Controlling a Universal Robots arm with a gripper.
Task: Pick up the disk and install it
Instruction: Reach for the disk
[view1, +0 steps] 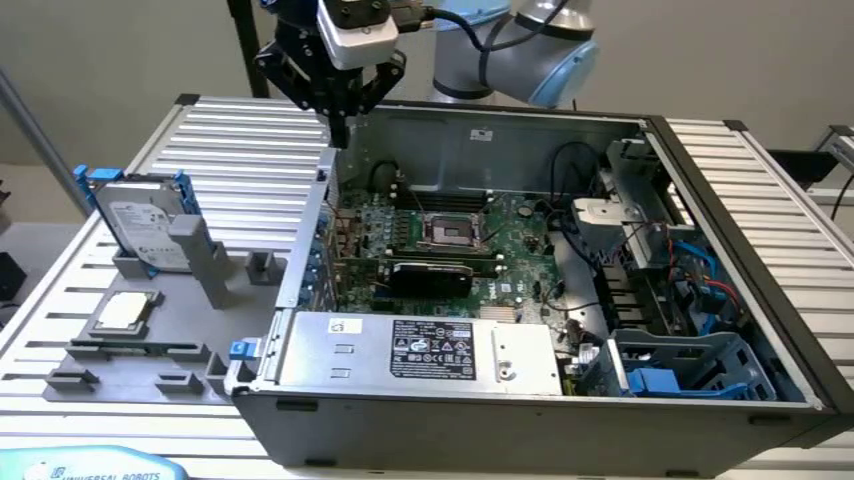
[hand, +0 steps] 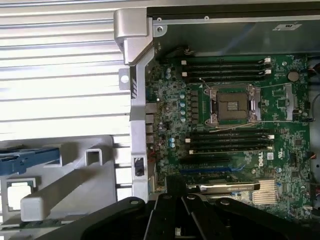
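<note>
The disk (view1: 139, 226) stands upright in a slot of the grey fixture (view1: 134, 350) at the exterior view's left. It is a silver drive with a white label in a blue carrier. In the wrist view the blue carrier of the disk (hand: 30, 159) shows edge-on. My gripper (view1: 340, 128) hangs above the back left corner of the open computer case (view1: 534, 420), well apart from the disk. Its black fingers are shut with nothing between them. In the wrist view the gripper (hand: 176, 189) points down over the case wall and the motherboard edge.
The motherboard (view1: 441, 225) with its empty CPU socket (hand: 231, 106) lies inside the case. A grey power supply box (view1: 427, 350) sits at the case's front. A blue drive cage (view1: 681, 365) is at the front right. A small silver chip (view1: 123, 310) rests on the fixture.
</note>
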